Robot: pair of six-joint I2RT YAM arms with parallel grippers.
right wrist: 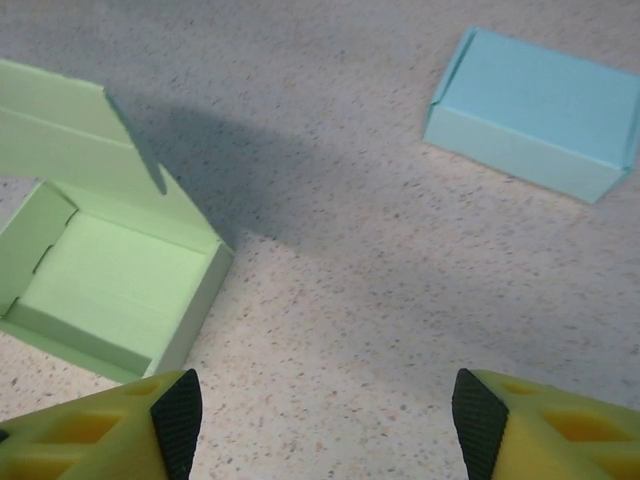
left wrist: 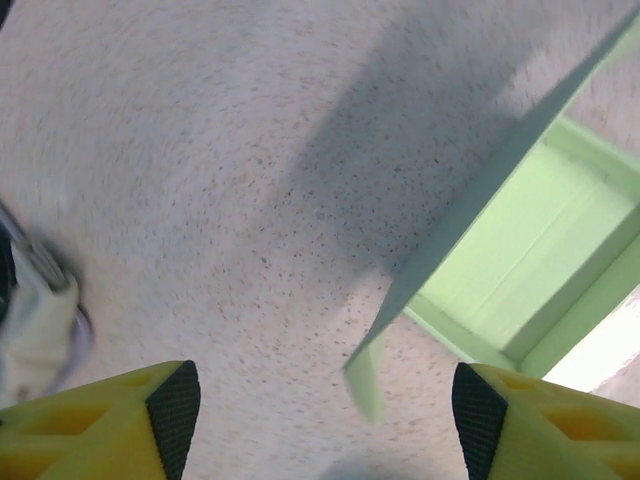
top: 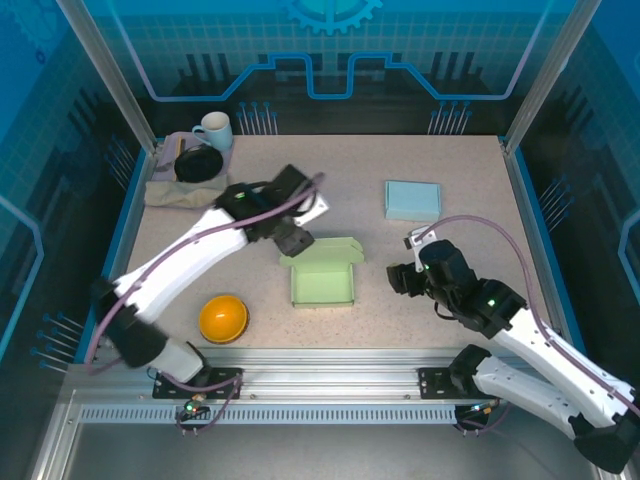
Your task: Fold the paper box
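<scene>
A blurred pale shape (left wrist: 35,320), cut off at the left wrist view's edge, defies naming. On the tabletop (top: 360,170), the green paper box (top: 322,282) lies at the middle, lid raised. The left pincer (left wrist: 315,420) gapes empty high above the table, and the right pincer (right wrist: 315,420) gapes empty to the box's right. Orange bowl (top: 222,318) near; blue box (top: 412,200) and mug (top: 213,130) far.
</scene>
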